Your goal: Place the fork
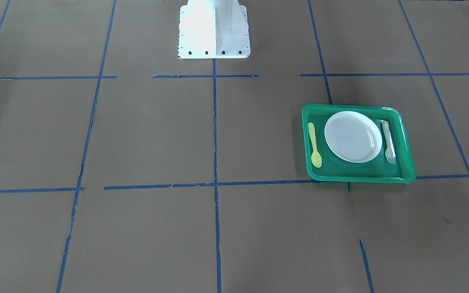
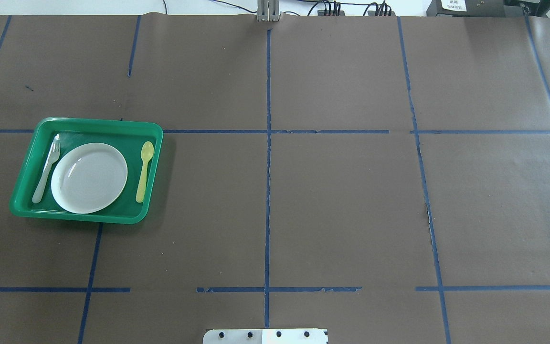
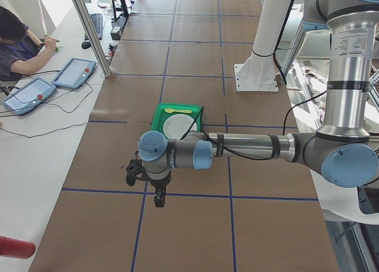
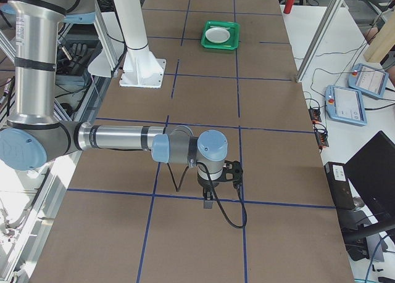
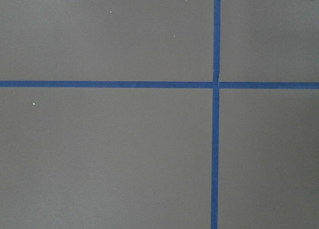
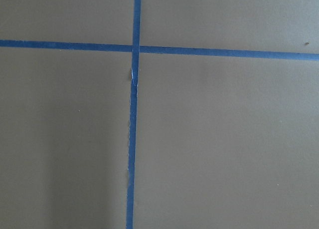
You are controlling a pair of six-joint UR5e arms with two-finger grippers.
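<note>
The small pale, slightly translucent plastic fork (image 2: 46, 168) lies flat inside the green rectangular plastic tray (image 2: 103, 123), on the robot's left half of the brown paper-covered table (image 2: 342, 200). It is just beside the round white plate (image 2: 89, 177), on the plate's outer side, with its tines pointing away from the robot. The yellow plastic spoon (image 2: 144, 171) lies on the other side of the plate, also inside the tray.

The left gripper (image 3: 159, 198) hangs over the table, well apart from the tray. The right gripper (image 4: 207, 202) hangs over the other end. Both show only in the side views, so I cannot tell if their fingers are apart or together. Each wrist camera sees only paper and blue tape lines (image 5: 216, 114).
</note>
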